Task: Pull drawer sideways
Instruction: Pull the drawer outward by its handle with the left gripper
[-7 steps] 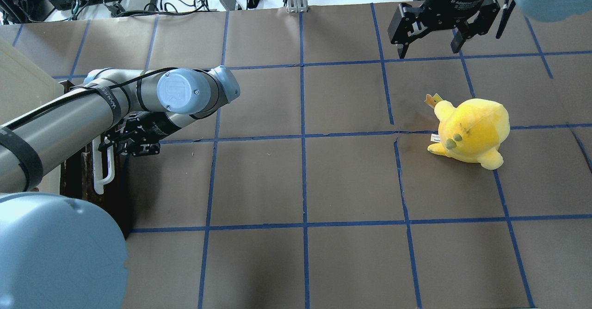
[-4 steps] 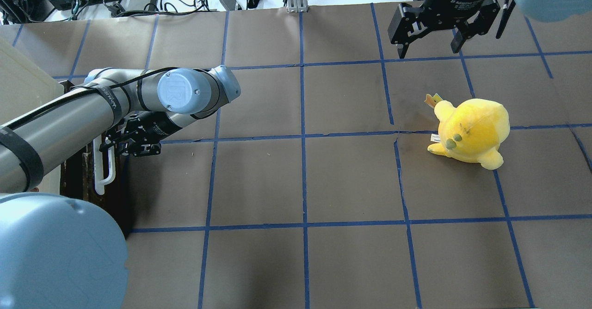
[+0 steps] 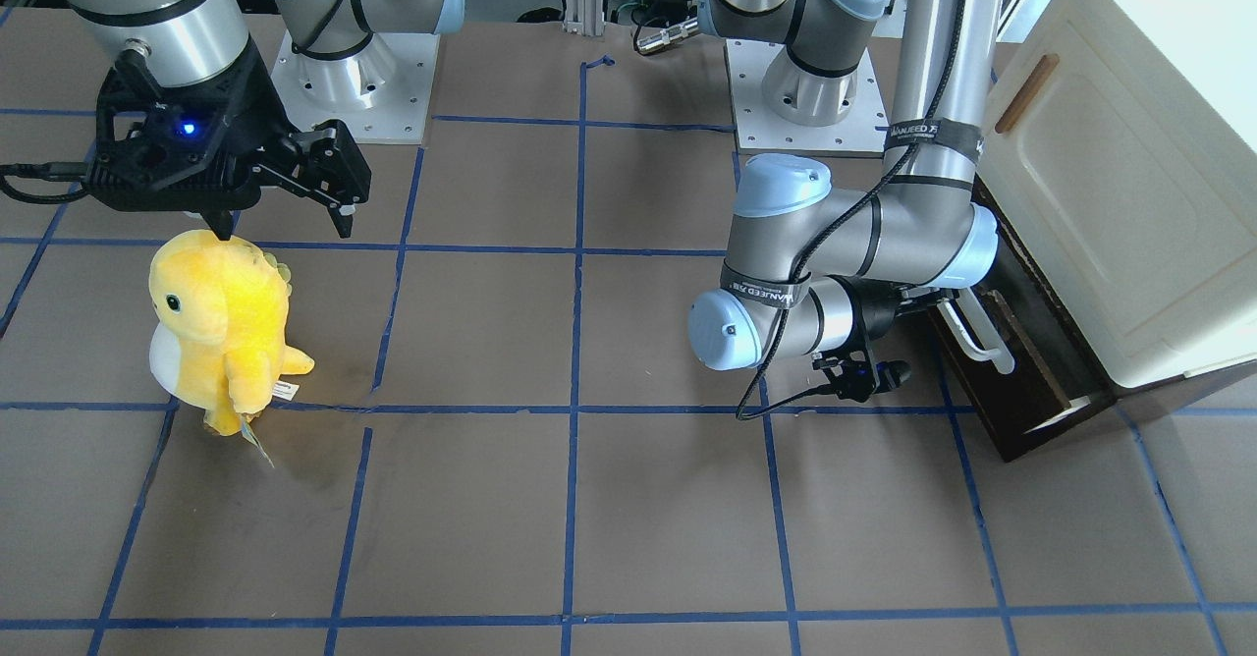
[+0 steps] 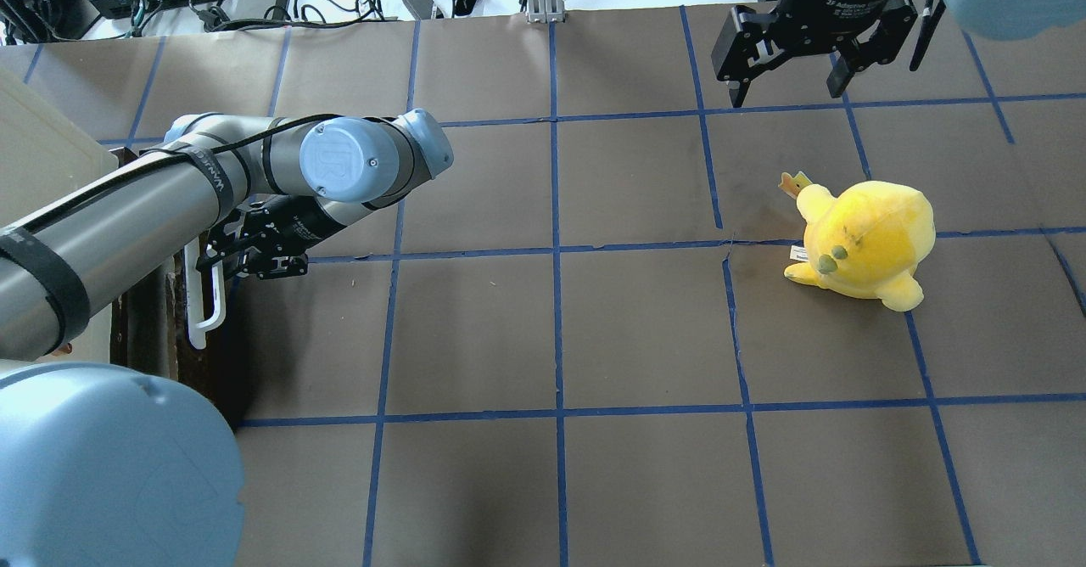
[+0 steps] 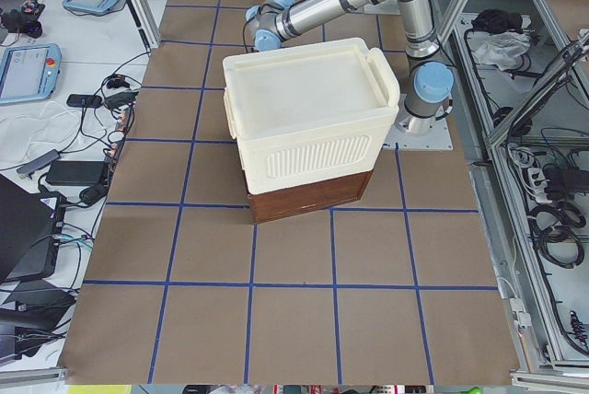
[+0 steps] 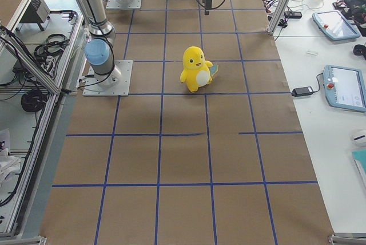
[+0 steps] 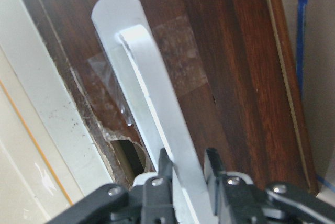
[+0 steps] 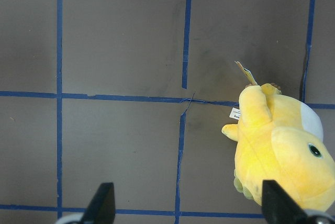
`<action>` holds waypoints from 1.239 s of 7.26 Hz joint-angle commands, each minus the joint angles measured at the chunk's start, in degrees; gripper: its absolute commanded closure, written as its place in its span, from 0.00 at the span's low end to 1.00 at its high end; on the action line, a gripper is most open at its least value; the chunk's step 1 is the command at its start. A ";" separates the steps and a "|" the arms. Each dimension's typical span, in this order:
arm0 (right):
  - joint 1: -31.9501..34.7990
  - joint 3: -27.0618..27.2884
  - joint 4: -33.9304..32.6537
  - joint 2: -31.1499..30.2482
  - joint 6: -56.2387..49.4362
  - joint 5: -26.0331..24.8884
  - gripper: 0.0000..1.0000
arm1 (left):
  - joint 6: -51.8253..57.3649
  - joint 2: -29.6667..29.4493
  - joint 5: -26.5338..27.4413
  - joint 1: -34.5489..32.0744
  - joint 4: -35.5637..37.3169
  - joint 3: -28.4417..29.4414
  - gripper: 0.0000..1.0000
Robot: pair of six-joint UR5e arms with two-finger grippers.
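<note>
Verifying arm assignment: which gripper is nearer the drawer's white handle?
Left. The left gripper is clamped on the white handle of the drawer. The right gripper hangs open across the table, by the yellow plush toy.

The left arm stretched low at the overhead view's left, its left gripper clamped on the drawer handle. The right gripper hung upper right, jaws wide apart.

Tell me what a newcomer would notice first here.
The bright yellow plush toy stands alone on the robot's right, near the open right gripper. On its left, the left gripper clamps the white bar handle of the dark wooden drawer.
</note>
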 commanded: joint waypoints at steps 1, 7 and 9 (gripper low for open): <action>0.00 0.00 0.00 0.00 0.00 0.00 0.00 | 0.00 -0.10 -0.63 -0.52 0.02 0.23 0.85; 0.00 0.00 0.00 0.00 0.00 0.00 0.00 | 0.00 -1.42 -2.82 -2.46 0.02 2.52 0.85; 0.00 0.00 0.00 0.00 0.00 0.00 0.00 | 0.00 -1.42 -3.00 -2.81 0.02 2.69 0.85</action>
